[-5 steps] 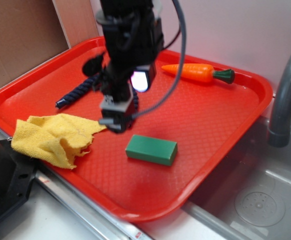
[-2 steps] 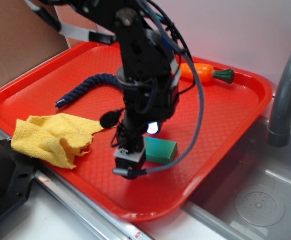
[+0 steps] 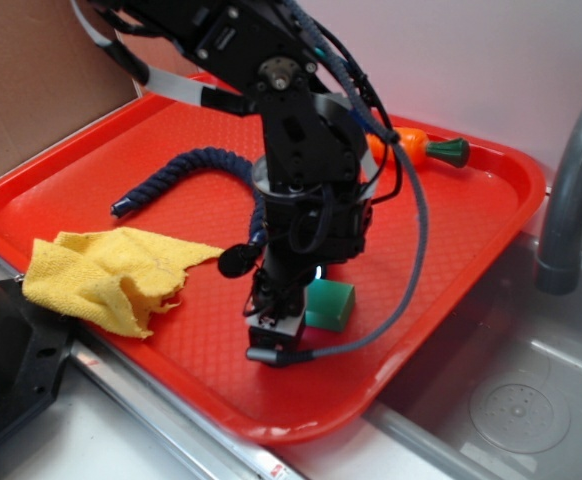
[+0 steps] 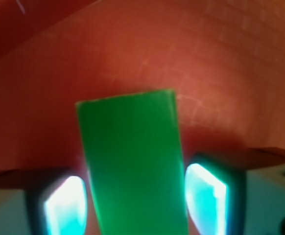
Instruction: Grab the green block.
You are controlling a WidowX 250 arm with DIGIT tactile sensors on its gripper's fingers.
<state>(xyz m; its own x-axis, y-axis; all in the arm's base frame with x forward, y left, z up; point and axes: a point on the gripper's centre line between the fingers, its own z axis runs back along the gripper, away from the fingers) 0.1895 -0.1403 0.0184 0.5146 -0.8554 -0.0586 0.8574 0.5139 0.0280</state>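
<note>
The gripper [image 4: 135, 196] has come down over the green block [image 4: 132, 166] near the front edge of the red tray [image 3: 451, 270]. Its fingers [image 4: 208, 198] are apart, one each side. It can squeeze next.

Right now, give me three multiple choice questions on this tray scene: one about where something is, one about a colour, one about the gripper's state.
1. Where is the green block?
A. between the gripper's fingers
B. under the yellow cloth
C. in the sink

2. What colour is the tray?
A. blue
B. red
C. white

3. How does the gripper stand?
A. shut on the carrot
B. out of view
C. open, a finger on each side of the block

Answers: 1 A, the wrist view shows the block between both fingers. 2 B, the tray is red in both views. 3 C, the fingers flank the block's long sides with gaps left.
</note>
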